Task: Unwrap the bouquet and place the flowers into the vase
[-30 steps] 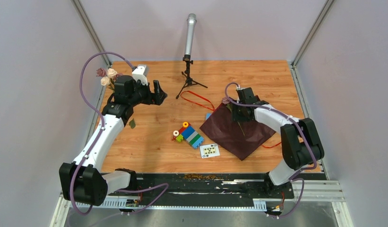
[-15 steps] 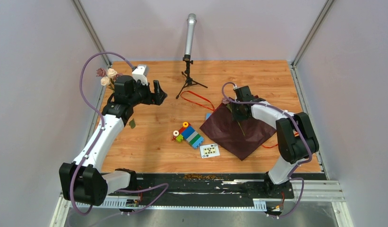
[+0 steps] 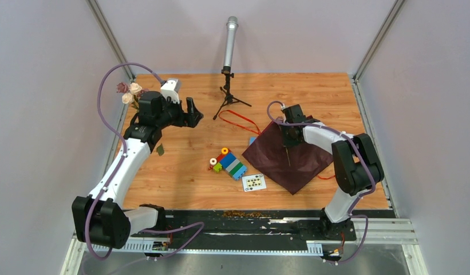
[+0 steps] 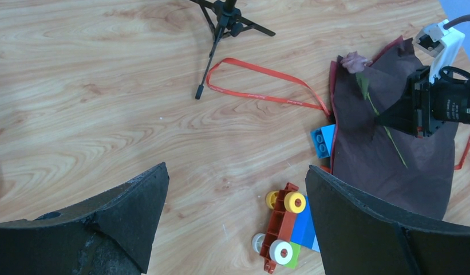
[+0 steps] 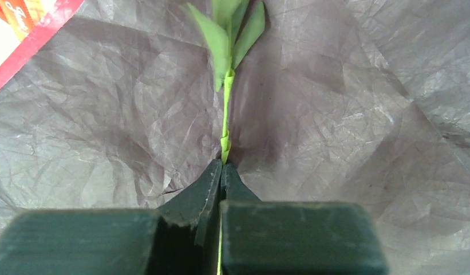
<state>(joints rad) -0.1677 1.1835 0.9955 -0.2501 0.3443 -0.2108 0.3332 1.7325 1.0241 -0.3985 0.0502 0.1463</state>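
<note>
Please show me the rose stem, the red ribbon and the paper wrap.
rose stem [image 5: 225,117]: right wrist view, green shaft below the leaves
red ribbon [image 4: 261,69]: left wrist view, upper strand of its loop
paper wrap [image 3: 272,160]: top view, bare left part

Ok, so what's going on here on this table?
The wrap is not on yet: the maroon paper lies spread flat on the right of the table, with the red ribbon loose beside it. The right tool is shut on the thin green stem of a purple rose lying on that paper. The left tool hangs open over the left side, holding nothing. More roses show behind the left arm; what holds them is hidden.
</note>
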